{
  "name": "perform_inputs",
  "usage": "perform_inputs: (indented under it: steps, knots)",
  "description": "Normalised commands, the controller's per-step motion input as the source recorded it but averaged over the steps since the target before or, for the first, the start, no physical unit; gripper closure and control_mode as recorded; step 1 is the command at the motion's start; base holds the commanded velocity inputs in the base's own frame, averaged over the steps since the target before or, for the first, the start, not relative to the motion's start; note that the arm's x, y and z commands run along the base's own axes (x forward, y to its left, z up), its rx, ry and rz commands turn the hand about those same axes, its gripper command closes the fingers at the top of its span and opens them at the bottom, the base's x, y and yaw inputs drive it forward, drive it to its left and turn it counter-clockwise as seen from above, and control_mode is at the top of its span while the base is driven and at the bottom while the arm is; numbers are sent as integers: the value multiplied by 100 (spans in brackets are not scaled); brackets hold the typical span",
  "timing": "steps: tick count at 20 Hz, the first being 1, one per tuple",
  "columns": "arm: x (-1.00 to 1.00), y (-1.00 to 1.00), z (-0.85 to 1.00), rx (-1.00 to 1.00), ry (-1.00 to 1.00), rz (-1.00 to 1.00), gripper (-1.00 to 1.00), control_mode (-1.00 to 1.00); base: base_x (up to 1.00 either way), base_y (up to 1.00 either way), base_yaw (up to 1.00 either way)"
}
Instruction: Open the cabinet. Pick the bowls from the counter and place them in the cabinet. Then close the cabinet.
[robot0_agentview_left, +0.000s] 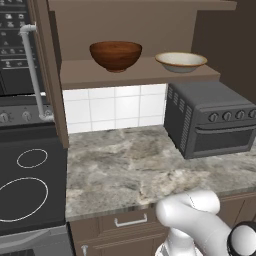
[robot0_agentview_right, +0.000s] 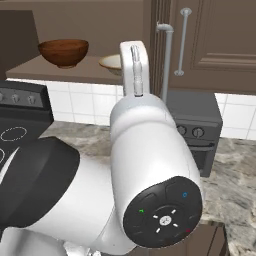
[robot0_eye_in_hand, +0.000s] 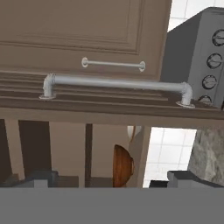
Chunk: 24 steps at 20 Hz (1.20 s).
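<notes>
- Sitting on the open cabinet (robot0_agentview_left: 140, 72) shelf, upper centre of the left base view — wooden bowl (robot0_agentview_left: 116, 55) and cream bowl (robot0_agentview_left: 181, 61); counter (robot0_agentview_left: 140, 165) bare of them.
- Closing remains, I judge — gripper (robot0_eye_in_hand: 111, 178) fingers spread wide, empty, just below the door handle (robot0_eye_in_hand: 116, 83).

Even, soft rendered light with no glare. Shadows are faint, and the cabinet (robot0_agentview_left: 140, 30) interior is dim. Edges look slightly coarse.
</notes>
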Motion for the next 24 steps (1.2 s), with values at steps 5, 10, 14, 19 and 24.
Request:
perform_inputs:
  steps: [5,10,14,19,24]
  knots:
    - [13,-25,0,4,0,8,-100,-100,0,0,0]
    - [-31,-38,0,9,-7,0,-100,-100,0,0,0]
    - [-2,-43,0,8,-1,2,-100,-100,0,0,0]
    - [27,-46,0,8,0,9,-100,-100,0,0,0]
    - [31,-36,-10,9,1,11,-100,-100,0,0,0]
